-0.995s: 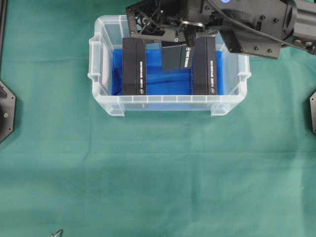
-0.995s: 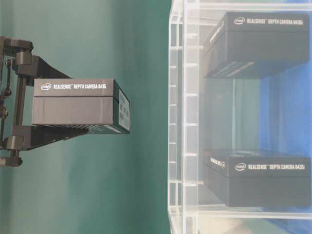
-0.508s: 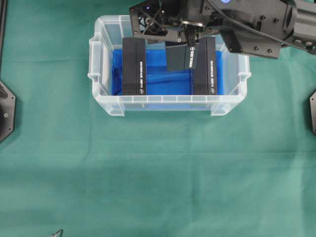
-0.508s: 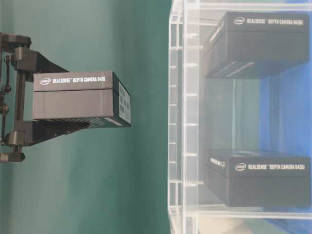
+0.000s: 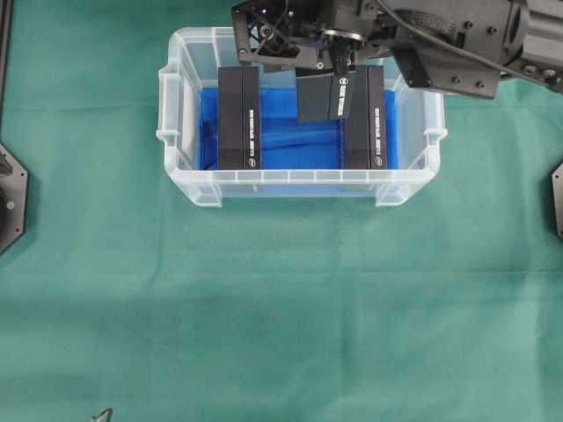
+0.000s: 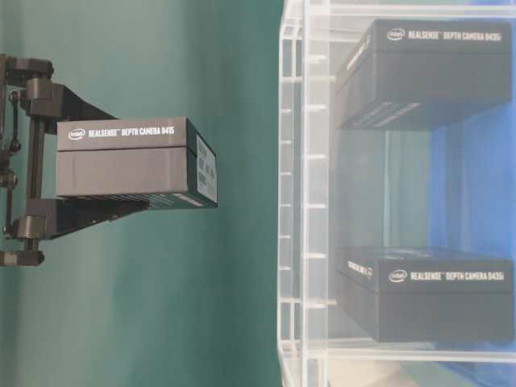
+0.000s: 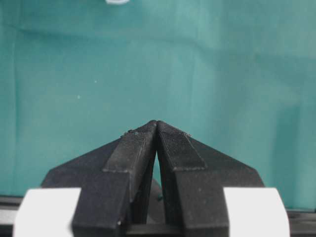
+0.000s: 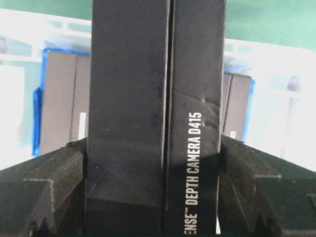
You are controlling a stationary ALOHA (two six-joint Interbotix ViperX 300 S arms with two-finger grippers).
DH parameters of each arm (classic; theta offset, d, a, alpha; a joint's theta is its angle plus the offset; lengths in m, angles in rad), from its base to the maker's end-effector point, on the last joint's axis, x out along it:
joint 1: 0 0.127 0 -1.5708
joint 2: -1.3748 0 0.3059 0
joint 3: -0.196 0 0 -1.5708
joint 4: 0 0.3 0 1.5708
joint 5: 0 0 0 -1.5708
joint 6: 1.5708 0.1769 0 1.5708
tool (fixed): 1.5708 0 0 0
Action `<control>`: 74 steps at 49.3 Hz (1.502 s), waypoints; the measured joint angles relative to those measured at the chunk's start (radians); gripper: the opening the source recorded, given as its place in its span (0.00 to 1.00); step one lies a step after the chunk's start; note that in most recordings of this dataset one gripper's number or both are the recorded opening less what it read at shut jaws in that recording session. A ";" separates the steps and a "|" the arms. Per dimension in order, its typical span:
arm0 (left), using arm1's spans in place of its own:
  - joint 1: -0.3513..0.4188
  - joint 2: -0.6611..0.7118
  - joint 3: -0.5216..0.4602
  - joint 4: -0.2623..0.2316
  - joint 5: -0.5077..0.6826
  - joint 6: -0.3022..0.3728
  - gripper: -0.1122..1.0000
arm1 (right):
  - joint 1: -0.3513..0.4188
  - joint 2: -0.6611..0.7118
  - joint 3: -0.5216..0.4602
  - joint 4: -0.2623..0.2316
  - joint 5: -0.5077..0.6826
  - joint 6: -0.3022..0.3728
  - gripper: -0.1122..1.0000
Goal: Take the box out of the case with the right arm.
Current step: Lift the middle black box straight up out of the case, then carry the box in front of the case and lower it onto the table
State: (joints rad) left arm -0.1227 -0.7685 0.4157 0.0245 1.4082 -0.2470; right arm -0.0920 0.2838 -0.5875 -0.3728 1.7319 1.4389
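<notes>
On held box (image 8: 155,118): "DEPTH CAMERA D415"

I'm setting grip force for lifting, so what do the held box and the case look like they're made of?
The held box looks like matte black printed cardboard: crisp edges, a lid seam, white lettering and a slight dent in the right wrist view. The case looks like clear, glossy rigid plastic: see-through walls, moulded ribs and rim handles. Its blue bottom lining's material is unclear.

Overhead straight down, side view rolled sideways, both sharing the case (image 5: 299,189); wrist views close along grippers.
</notes>
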 measured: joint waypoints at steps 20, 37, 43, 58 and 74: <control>0.000 0.000 0.000 -0.002 0.000 0.000 0.12 | -0.003 -0.002 0.000 0.000 0.000 -0.002 0.70; 0.000 0.000 0.000 0.000 0.000 0.000 0.12 | -0.003 -0.002 0.000 0.000 -0.002 0.000 0.70; 0.000 0.000 0.002 0.000 -0.002 0.000 0.12 | -0.002 -0.002 0.000 0.000 -0.002 0.000 0.70; 0.002 0.000 0.000 -0.002 0.000 0.000 0.12 | -0.003 -0.002 0.000 0.000 -0.003 0.003 0.70; 0.002 0.000 0.000 0.000 0.012 0.000 0.12 | 0.032 -0.002 0.000 0.000 -0.002 0.021 0.70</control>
State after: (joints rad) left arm -0.1212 -0.7685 0.4157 0.0245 1.4205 -0.2470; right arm -0.0598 0.2823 -0.5875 -0.3728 1.7303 1.4603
